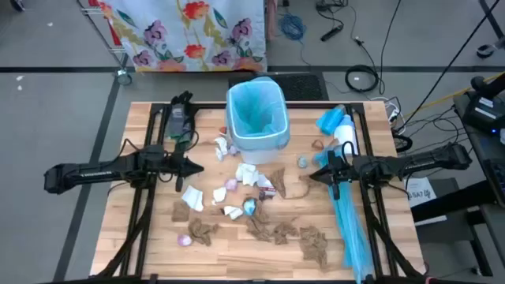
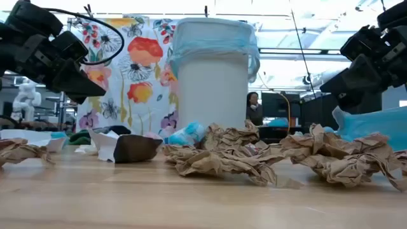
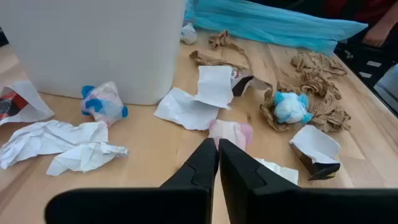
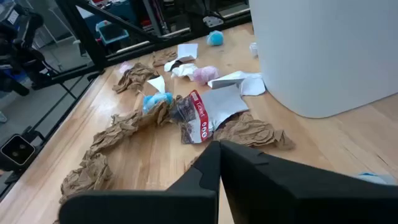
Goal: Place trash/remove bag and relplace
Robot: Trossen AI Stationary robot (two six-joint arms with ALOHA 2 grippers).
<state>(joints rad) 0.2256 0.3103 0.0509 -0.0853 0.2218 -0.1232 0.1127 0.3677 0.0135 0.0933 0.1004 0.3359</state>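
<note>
- The left gripper [image 1: 197, 167] hangs over the wooden table [image 1: 150, 244] at about 9 o'clock from the litter, with its dark fingers [image 3: 205, 163] pressed together and holding nothing.
- The right gripper [image 1: 314, 175] sits opposite at about 3 o'clock, also pressed together and empty, above bare wood just beside the brown paper.
- A white bin [image 1: 256, 118] lined with a light-blue bag [image 1: 254, 110] stands upright at the table's 12 o'clock edge, between the two arms.
- The trash [image 1: 260, 205] lies scattered on the wood from the bin's foot out toward 6 o'clock; none of it is in either gripper.
- White tissue scraps [image 3: 199, 99] lie close to the bin, with one more white piece [image 1: 192, 197] near the left gripper.
- Crumpled brown paper [image 1: 313, 243] bunches along the 5 to 6 o'clock side, in a loose row with other brown pieces.
- A small blue wad [image 3: 290, 107] rests in a curl of brown paper near the middle; a pink bit [image 1: 184, 240] lies at about 7 o'clock.
- A torn wrapper with red print [image 4: 198, 118] lies flat beside the brown paper, near the bin.
- Long light-blue plastic sheets [image 1: 351, 229] run along the table's 3 to 5 o'clock side, under the right arm.
- A floral cloth [image 1: 189, 31] hangs beyond the table at 12 o'clock.
</note>
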